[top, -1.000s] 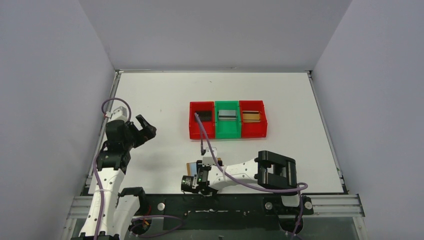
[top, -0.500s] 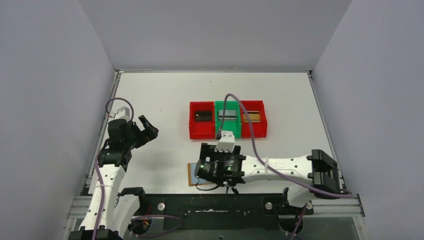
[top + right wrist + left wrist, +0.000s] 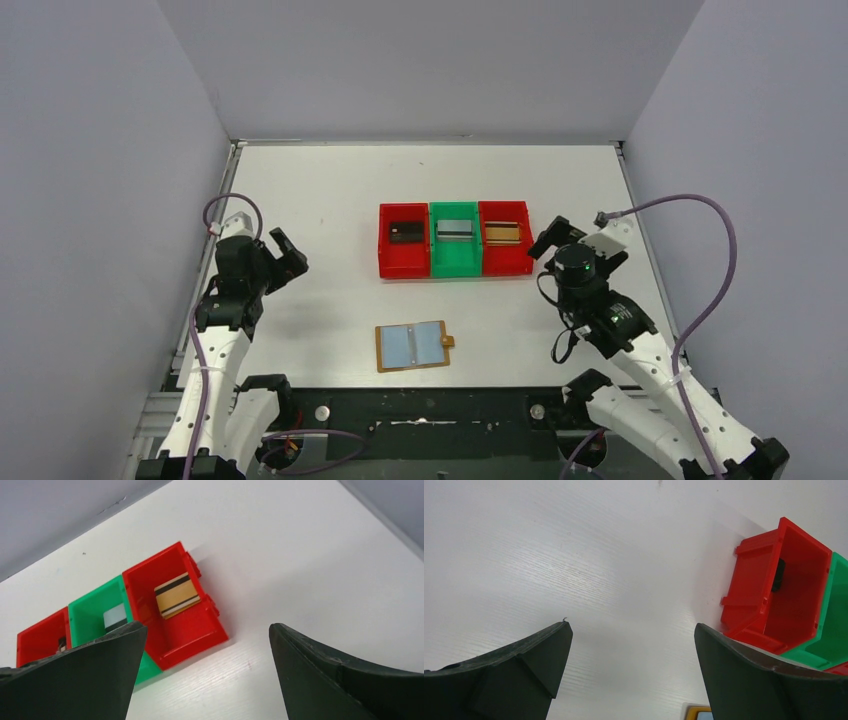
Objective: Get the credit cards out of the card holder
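Note:
The card holder (image 3: 413, 346) lies open flat near the table's front edge, tan rim with pale blue-grey pockets facing up; its corner (image 3: 699, 713) peeks in at the bottom of the left wrist view. A black credit card (image 3: 404, 232) sits in the left red bin, a silver-grey one (image 3: 455, 229) in the green bin, a gold-brown one (image 3: 502, 233) (image 3: 176, 594) in the right red bin. My left gripper (image 3: 284, 252) hovers open at the left. My right gripper (image 3: 551, 240) is raised open, right of the bins. Both are empty.
Three joined bins stand mid-table: left red bin (image 3: 403, 262) (image 3: 749, 600), green bin (image 3: 455, 262) (image 3: 87, 612), right red bin (image 3: 507, 262) (image 3: 195, 635). Grey walls close in the table on three sides. A metal rail (image 3: 640, 405) runs along the near edge.
My right arm has swung from over the card holder at the front to the right of the bins, its jaws opening wide. The holder now lies uncovered. The left arm barely shifted.

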Controlling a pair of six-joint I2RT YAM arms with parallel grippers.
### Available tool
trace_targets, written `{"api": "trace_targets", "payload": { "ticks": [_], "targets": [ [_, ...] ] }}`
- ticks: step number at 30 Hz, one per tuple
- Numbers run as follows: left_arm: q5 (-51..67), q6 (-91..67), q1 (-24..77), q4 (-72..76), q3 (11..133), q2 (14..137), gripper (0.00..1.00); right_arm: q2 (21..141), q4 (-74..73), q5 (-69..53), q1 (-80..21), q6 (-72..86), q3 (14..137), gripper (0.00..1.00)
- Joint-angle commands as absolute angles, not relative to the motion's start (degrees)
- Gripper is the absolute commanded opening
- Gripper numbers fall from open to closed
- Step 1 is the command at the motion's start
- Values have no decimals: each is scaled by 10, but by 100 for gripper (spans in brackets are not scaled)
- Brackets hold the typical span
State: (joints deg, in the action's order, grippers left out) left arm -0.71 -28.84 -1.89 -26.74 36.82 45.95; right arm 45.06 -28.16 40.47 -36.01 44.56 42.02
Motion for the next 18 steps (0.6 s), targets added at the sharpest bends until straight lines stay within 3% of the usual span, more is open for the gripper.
{"api": "trace_targets", "payload": {
  "ticks": [1, 8, 18],
  "targets": [
    [-28, -277, -17, -232, 402, 451, 96, 457, -194, 289, -254, 276, 421, 98],
    [-44, -274, -26, -211, 404, 461, 96, 540, -182, 217, -118, 227, 479, 98],
    [-47, -263, -34, -201, 395, 425, 96, 466, -137, 181, -113, 171, 440, 98]
  ]
}}
